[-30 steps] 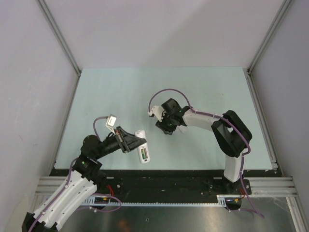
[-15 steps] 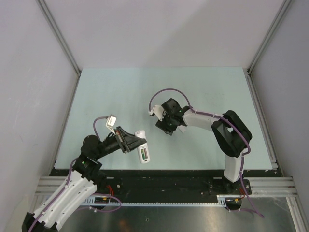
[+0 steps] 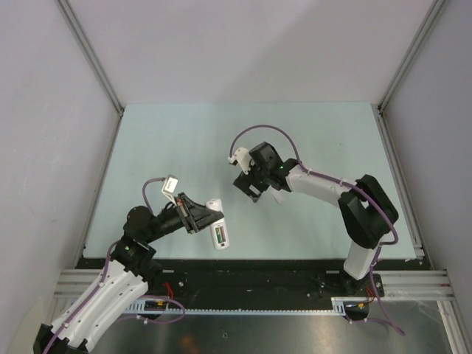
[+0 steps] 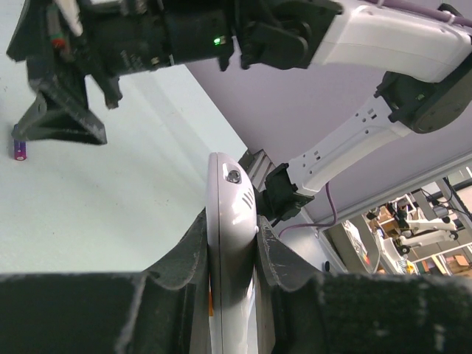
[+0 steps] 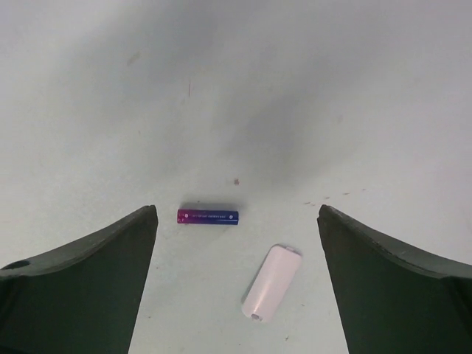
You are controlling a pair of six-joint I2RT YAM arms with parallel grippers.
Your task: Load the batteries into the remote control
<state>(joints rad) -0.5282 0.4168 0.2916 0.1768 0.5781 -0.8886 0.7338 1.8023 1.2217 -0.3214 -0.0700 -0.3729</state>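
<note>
Gaping right end effector point(image 5: 236, 214) flanks purple battery point(image 5: 207, 216) loosely.

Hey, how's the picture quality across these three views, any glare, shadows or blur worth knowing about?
Top external: even, soft light, no hard shadows. Left wrist: glare streaks the edge of the remote control; the left tool gripping it is dark and blurry. Right wrist: the purple battery is sharp, a faint broad shadow crosses the mat, the right tool is underexposed.

Battery point(image 5: 208, 216) beside cover point(image 5: 271, 292) — on table point(image 5: 310, 88)
</note>
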